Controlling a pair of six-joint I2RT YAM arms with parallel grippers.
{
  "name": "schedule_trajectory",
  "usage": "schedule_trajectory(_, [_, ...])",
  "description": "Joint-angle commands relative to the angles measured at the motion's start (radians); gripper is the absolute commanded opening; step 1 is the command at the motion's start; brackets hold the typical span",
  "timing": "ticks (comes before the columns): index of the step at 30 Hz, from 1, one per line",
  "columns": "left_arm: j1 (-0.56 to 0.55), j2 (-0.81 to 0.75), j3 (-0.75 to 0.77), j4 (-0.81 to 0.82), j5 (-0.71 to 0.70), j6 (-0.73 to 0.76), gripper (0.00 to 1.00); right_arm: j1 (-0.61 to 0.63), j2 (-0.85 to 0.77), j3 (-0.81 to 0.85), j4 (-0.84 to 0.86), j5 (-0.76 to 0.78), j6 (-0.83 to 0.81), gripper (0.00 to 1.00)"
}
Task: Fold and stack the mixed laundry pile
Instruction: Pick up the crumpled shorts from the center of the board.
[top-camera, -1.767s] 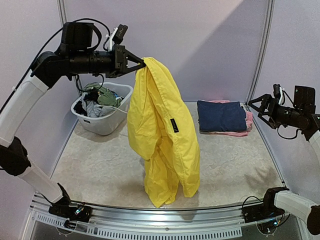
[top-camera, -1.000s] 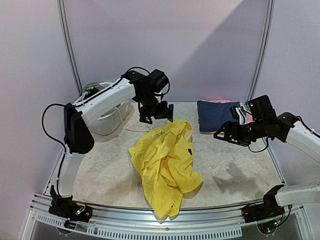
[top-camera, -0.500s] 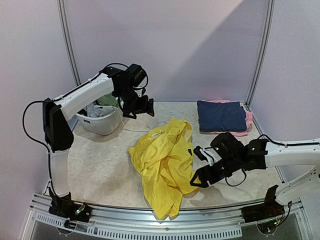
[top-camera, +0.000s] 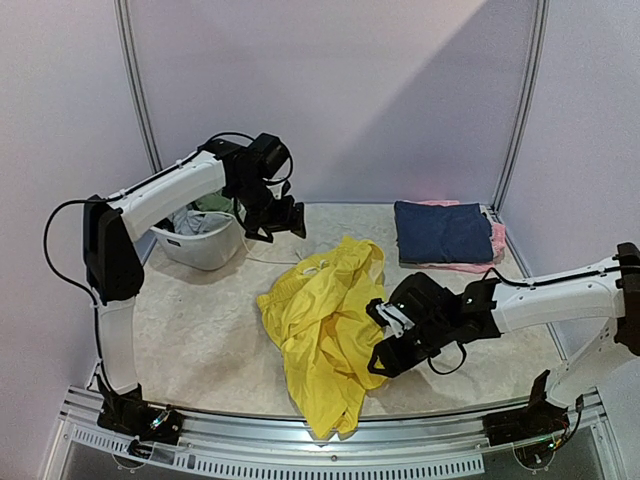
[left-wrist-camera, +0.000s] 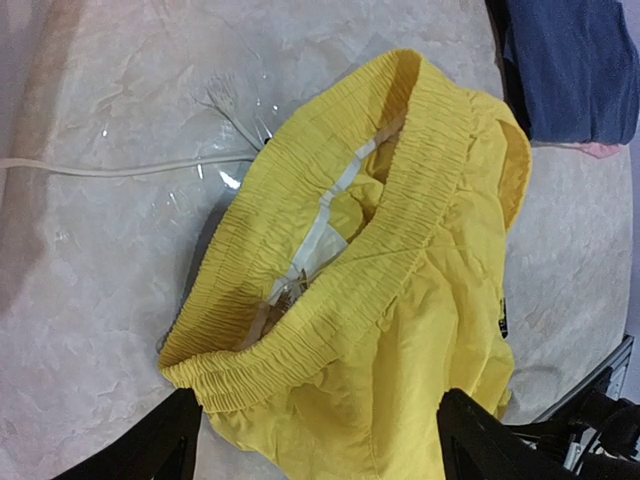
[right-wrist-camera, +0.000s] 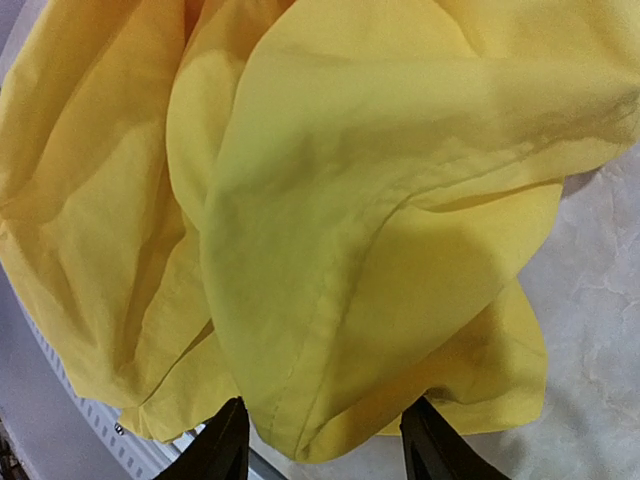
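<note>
Yellow is the piece in hand: the yellow garment (top-camera: 325, 330) lies crumpled in the middle of the table (top-camera: 200, 340), its lower end close to the near edge. The right gripper (top-camera: 383, 345) sits low at the garment's right flank. In its wrist view the jaws stand partly apart, astride a folded hem (right-wrist-camera: 300, 400), and do not visibly pinch anything.

The cloth there is doubled over (at least two layers show), so a bite here would likely take more than one thickness. The piece would then come up bunched instead of spreading. A pull towards the near edge could also slide the trailing end off the table.

Farther in, the elastic waistband (left-wrist-camera: 350, 270) gapes open towards the far left. A white cord (left-wrist-camera: 120, 168) trails loose across the table from the white tub (top-camera: 205, 250). The left gripper (top-camera: 278, 222) hangs above this end, jaws wide and holding nothing. If it comes down off-target it may catch the cord alone, and pulling that would drag on the cord from the tub, not on the waist. If the two arms then lift unevenly, the garment will probably twist.

At the far-left corner the tub holds the rest of the mixed laundry pile (top-camera: 195, 218). Near the far-right corner sits a folded stack (top-camera: 445, 232), navy on pink, well apart from the garment. A wide sweep of cloth that way could ruffle it.
</note>
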Motion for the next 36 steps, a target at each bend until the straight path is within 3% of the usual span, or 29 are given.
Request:
schedule_trajectory(1, [0.021, -0.055, -0.028, 0.022, 0.013, 0.027, 0.83, 0.021, 0.021, 0.038, -0.036, 0.101, -0.042, 0.49])
schedule_trajectory(5, [0.031, -0.067, -0.044, 0.033, 0.018, 0.033, 0.83, 0.023, 0.017, 0.063, -0.075, 0.167, -0.044, 0.31])
schedule_trajectory(9, [0.04, -0.066, -0.043, 0.043, 0.026, 0.038, 0.81, 0.023, 0.017, 0.078, -0.108, 0.202, -0.049, 0.06])
schedule_trajectory(12, [0.041, -0.059, -0.033, 0.065, 0.037, 0.047, 0.8, 0.022, 0.004, 0.099, -0.157, 0.226, -0.039, 0.0])
schedule_trajectory(20, [0.031, 0.041, 0.072, 0.202, 0.162, 0.061, 0.77, -0.067, -0.173, 0.137, -0.492, 0.477, 0.112, 0.0])
schedule_trajectory(24, [0.012, 0.158, 0.174, 0.274, 0.237, 0.064, 0.76, -0.155, -0.279, 0.123, -0.561, 0.491, 0.143, 0.0])
schedule_trajectory(29, [0.013, 0.357, 0.384, 0.302, 0.297, -0.021, 0.76, -0.245, -0.301, 0.128, -0.608, 0.476, 0.125, 0.0])
schedule_trajectory(36, [0.019, 0.497, 0.429, 0.376, 0.361, -0.083, 0.75, -0.324, -0.289, 0.164, -0.647, 0.468, 0.091, 0.0])
